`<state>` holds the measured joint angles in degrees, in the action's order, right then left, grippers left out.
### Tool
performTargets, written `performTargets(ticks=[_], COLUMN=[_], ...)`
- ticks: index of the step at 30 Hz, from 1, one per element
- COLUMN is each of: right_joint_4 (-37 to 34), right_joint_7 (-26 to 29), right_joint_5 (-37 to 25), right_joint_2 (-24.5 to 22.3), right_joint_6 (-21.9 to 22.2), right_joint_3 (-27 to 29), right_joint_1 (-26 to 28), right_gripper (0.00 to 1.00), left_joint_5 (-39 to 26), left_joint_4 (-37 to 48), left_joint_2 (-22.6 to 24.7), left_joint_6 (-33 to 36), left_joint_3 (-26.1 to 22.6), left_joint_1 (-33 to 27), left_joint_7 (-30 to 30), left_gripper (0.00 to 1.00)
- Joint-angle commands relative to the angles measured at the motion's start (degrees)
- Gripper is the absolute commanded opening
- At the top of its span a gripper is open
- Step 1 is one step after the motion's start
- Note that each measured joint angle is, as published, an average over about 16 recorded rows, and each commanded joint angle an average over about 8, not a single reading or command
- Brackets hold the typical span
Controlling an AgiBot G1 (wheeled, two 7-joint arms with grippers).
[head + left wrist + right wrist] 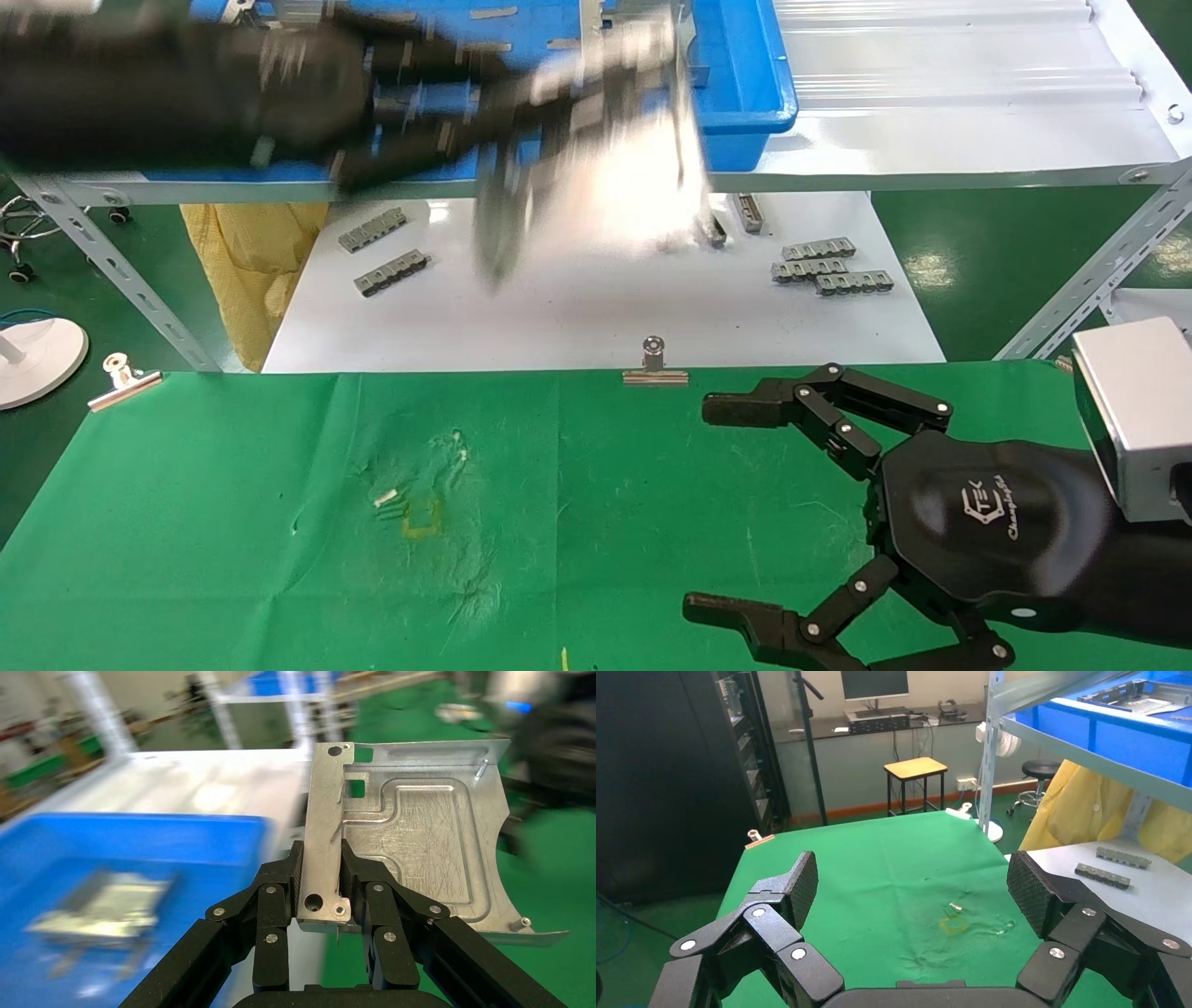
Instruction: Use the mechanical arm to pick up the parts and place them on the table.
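Note:
My left gripper (322, 874) is shut on the folded edge of a silvery sheet-metal part (422, 846) with embossed grooves and a curved cut-out side. In the head view the left gripper (521, 121) and the part (619, 186) are blurred with motion, in the air in front of the blue tray (745, 65) and above the white board (596, 308). More parts lie in the tray (105, 906). My right gripper (722, 508) is open and empty, high over the right side of the green-cloth table (279, 522); its view shows the bare cloth (891, 874).
Small grey slotted strips (829, 266) lie on the white board, more at its right. Binder clips (655, 363) hold the cloth's far edge. A metal shelf frame (931, 158) carries the tray. A yellow mark (419, 522) sits mid-cloth.

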<state>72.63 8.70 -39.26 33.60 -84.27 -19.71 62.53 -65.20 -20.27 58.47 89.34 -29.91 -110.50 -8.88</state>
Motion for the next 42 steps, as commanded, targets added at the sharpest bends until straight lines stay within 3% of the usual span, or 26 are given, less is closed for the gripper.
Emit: performTargets(ticks=[1,5,9,17,25,26,32,34,42], right_joint_4=[0.0,0.0,0.0,0.0,0.0,0.0,0.0,0.0,0.0], right_joint_7=[0.0,0.0,0.0,-0.01,-0.01,-0.01,-0.01,-0.02,-0.02], right_joint_5=[0.0,0.0,0.01,0.01,0.02,0.02,0.02,0.02,0.03], right_joint_2=[0.0,0.0,0.0,-0.01,-0.01,-0.01,-0.01,-0.01,-0.01], right_joint_6=[0.0,0.0,0.0,0.01,0.01,0.01,0.01,0.01,0.02], right_joint_3=[0.0,-0.01,-0.01,-0.02,-0.02,-0.02,-0.03,-0.03,-0.04], right_joint_1=[0.0,0.0,0.0,0.0,0.01,0.01,0.01,0.01,0.01], right_gripper=[1.0,1.0,1.0,1.0,1.0,1.0,1.0,1.0,1.0], left_joint_5=[2.08,5.92,5.78,0.52,-1.68,-1.65,-2.89,-3.33,-2.56], left_joint_4=[-2.73,-12.22,-16.32,-7.69,0.88,1.74,5.81,7.1,12.01], left_joint_2=[-1.73,-7.53,-11.14,-10.3,-7.81,-7.48,-5.57,-5.01,-3.83], left_joint_6=[2.74,2.5,1.83,-0.64,-5.33,-6.03,-8.07,-8.1,-6.44], left_joint_3=[0.18,-3.34,-7.75,-13.35,-14.01,-13.9,-14.41,-14.68,-14.22], left_joint_1=[2.41,8.97,13.67,17.38,18.86,18.96,18.82,18.51,17.54], left_joint_7=[-2.21,-4.7,-9.37,-21.69,-31.3,-32.34,-36.79,-37.45,-38.3], left_gripper=[0.0,0.0,0.0,0.0,0.02,0.08,0.82,0.98,1.0])
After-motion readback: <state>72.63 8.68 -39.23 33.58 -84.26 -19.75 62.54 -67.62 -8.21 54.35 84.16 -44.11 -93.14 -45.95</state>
